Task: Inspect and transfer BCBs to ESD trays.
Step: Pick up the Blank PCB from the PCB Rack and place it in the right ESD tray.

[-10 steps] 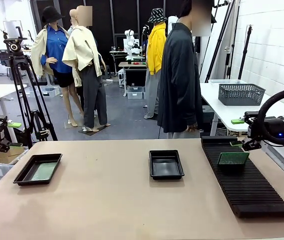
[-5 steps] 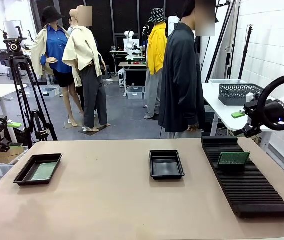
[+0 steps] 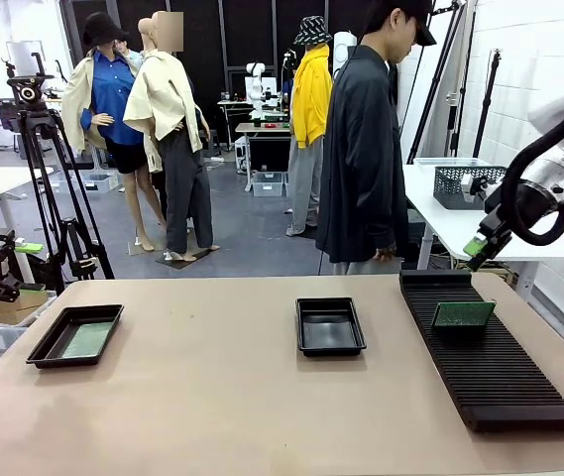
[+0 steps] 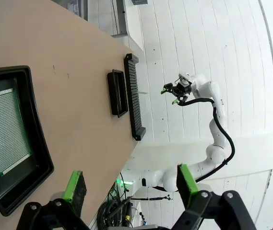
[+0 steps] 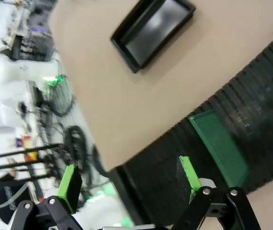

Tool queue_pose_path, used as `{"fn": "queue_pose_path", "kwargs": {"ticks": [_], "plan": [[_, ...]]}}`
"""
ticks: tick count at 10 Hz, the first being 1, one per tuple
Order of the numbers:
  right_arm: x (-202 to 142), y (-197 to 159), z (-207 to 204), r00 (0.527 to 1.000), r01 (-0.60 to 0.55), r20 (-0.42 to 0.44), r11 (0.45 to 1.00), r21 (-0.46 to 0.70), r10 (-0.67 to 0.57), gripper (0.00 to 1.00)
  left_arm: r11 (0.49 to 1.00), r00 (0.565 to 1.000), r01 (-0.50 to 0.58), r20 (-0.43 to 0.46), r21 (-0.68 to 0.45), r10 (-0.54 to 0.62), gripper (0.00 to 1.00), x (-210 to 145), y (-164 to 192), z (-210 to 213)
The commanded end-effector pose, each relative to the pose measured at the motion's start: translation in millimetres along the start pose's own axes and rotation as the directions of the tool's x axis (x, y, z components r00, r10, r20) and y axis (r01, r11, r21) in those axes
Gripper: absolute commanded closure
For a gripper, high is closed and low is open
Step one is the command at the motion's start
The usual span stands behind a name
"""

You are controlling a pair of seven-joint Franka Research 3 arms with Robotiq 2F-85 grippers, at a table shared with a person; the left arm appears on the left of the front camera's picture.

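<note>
Right gripper (image 5: pixel 129 179) now wide, empty, above thin green BCB (image 3: pixel 463 314) in ribbed black rack (image 3: pixel 505 382)

Two ESD trays: the left tray (image 3: pixel 60 364) at lower left, the middle tray (image 3: pixel 331 353) at centre. Two BCBs: one board (image 3: pixel 88 340) inside the left tray, another board (image 3: pixel 463 314) standing in the single ribbed rack (image 3: pixel 500 382) at right. One person (image 3: pixel 361 169) at upper centre.
</note>
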State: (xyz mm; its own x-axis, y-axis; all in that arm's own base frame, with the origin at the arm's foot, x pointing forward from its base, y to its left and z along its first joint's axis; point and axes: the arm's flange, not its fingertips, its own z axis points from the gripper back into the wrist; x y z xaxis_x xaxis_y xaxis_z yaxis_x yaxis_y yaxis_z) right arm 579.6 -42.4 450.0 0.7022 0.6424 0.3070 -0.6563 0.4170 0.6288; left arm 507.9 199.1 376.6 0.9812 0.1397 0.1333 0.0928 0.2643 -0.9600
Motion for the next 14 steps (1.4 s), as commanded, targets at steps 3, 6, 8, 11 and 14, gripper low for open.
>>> {"fn": "queue_pose_path", "kwargs": {"ticks": [3,6,8,11,14], "plan": [[7,13,-21,0.941,-0.322,-0.178,0.921,-0.221,0.286,0.00,1.000,1.000,0.002,0.019,0.000,-0.002,0.00,-2,-3,-1],[17,19,-37,0.868,-0.460,-0.353,0.836,-0.300,0.351,0.00,1.000,1.000,0.002,0.019,0.000,-0.002,0.00,-2,-3,-1],[19,17,-50,0.826,-0.521,-0.423,0.793,-0.316,0.374,0.00,1.000,1.000,0.002,0.019,0.000,-0.002,0.00,-2,-3,-1],[19,19,-60,0.734,-0.612,-0.551,0.739,-0.281,0.398,0.00,1.000,1.000,0.002,0.019,0.000,-0.002,0.00,-2,-3,-1],[14,21,-70,0.710,-0.646,-0.588,0.690,-0.326,0.387,0.00,1.000,1.000,0.002,0.019,0.000,-0.002,0.00,-2,-3,-1]]}}
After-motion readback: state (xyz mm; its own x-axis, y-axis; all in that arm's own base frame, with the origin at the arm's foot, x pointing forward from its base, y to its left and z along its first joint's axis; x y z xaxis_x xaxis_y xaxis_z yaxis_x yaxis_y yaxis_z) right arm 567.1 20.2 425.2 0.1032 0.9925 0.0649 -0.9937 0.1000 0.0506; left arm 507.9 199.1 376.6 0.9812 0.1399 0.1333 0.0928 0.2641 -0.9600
